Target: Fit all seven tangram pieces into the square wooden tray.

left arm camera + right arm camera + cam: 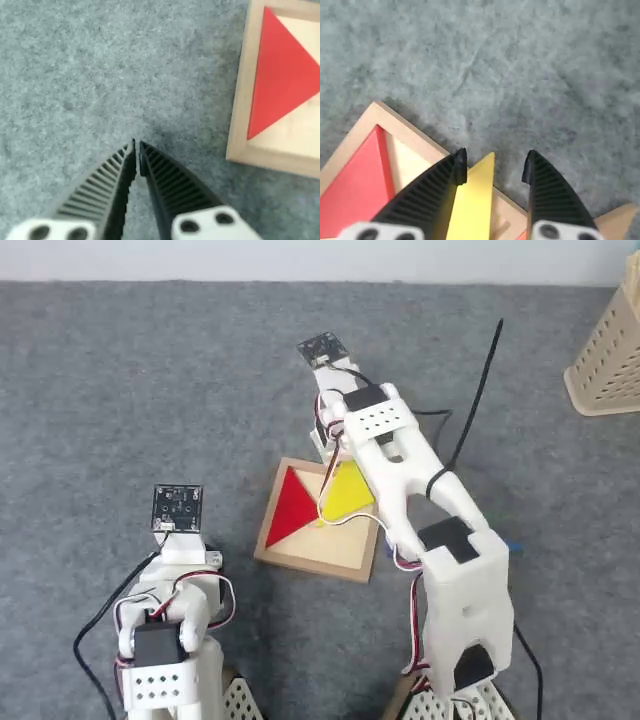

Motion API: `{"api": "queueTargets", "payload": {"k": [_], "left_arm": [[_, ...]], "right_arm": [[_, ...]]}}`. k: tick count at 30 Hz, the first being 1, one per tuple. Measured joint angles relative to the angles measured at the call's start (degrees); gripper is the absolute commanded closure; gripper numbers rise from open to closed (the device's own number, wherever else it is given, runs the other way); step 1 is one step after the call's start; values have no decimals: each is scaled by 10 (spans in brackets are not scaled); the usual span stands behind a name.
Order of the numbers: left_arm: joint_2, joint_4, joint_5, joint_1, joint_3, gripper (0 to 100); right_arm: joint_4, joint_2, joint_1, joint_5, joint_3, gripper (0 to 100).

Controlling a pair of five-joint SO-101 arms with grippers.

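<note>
Right end effector [495, 158] is seen with its jaws apart over the far edge of the square wooden tray [310, 565]. The yellow triangle [472, 205] lies against one jaw, with a gap of grey showing before the other, so the piece is judged to be unclamped, either just set down or about to be nudged. One point of the yellow triangle is pictured riding over the tray's rim rather than lying flat inside. This would explain why the open jaws are kept on either side of it: a small push toward the near side appears to be needed before it can drop in.

On the left side of the tray the red triangle [290, 508] is seated flat, one long edge set along the left wall so that the middle and right are left free for other shapes. With two of seven pieces accounted for, the task is judged to be at an early stage.

Left end effector [137, 147], jaws together and empty, is held low over the grey surface [150, 390] just left of the tray, apparently kept out of the working arm's way. A cream perforated basket [610, 350] stands at the far right.
</note>
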Motion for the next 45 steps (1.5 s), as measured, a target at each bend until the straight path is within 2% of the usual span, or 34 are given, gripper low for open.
{"api": "queueTargets", "payload": {"k": [5,11,19,31,36,40,42,45], "left_arm": [[0,0,0,0,0,988],[0,0,0,0,0,988],[0,0,0,0,0,988],[0,0,0,0,0,988],[0,0,0,0,0,988],[0,0,0,0,0,988],[0,0,0,0,0,988],[0,0,0,0,0,988]], "right_arm": [[0,18,1,0,0,812],[19,18,3,-2,0,939],[33,12,42,-29,0,992],[114,-87,88,-35,7,992],[103,-153,98,-35,94,993],[42,-222,94,-35,208,991],[9,-256,93,-35,244,950],[-7,-287,60,-35,245,813]]}}
